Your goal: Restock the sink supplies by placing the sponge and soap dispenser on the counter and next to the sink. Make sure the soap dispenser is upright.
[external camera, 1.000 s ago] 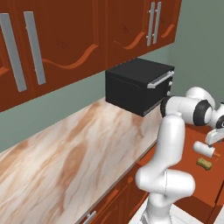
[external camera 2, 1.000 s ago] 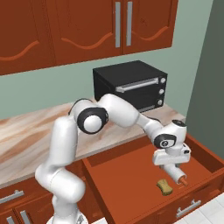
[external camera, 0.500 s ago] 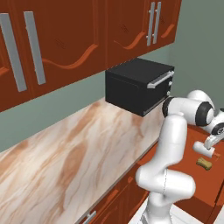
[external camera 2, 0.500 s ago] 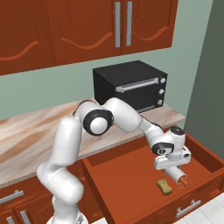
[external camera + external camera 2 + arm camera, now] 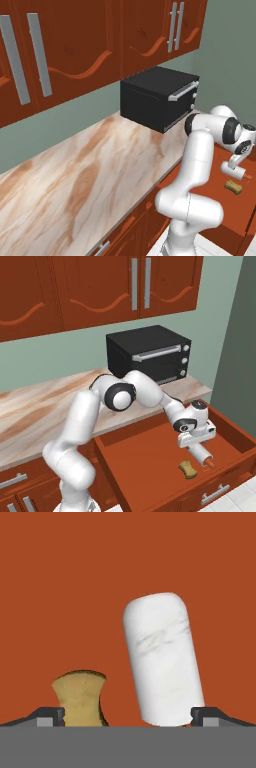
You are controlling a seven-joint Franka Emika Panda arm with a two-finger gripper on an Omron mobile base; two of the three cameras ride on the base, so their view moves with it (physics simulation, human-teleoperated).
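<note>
Below, gripper (image 5: 127, 714) spread wide – soap dispenser (image 5: 162, 662) and sponge (image 5: 80, 698) between fingers | drawer (image 5: 150, 456)

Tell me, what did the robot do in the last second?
The gripper sank lower into the open drawer, closer to the soap dispenser and sponge. It holds nothing yet. The soap dispenser and sponge stayed lying on the drawer floor, and the microwave and counter did not move.

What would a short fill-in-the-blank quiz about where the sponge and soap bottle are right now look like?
1. The sponge lies inside the open ____.
2. The soap bottle lies on its ____.
3. The black microwave stands on the ____.
4. The gripper hangs over the soap ____.

Missing words: drawer, side, counter, bottle
</note>
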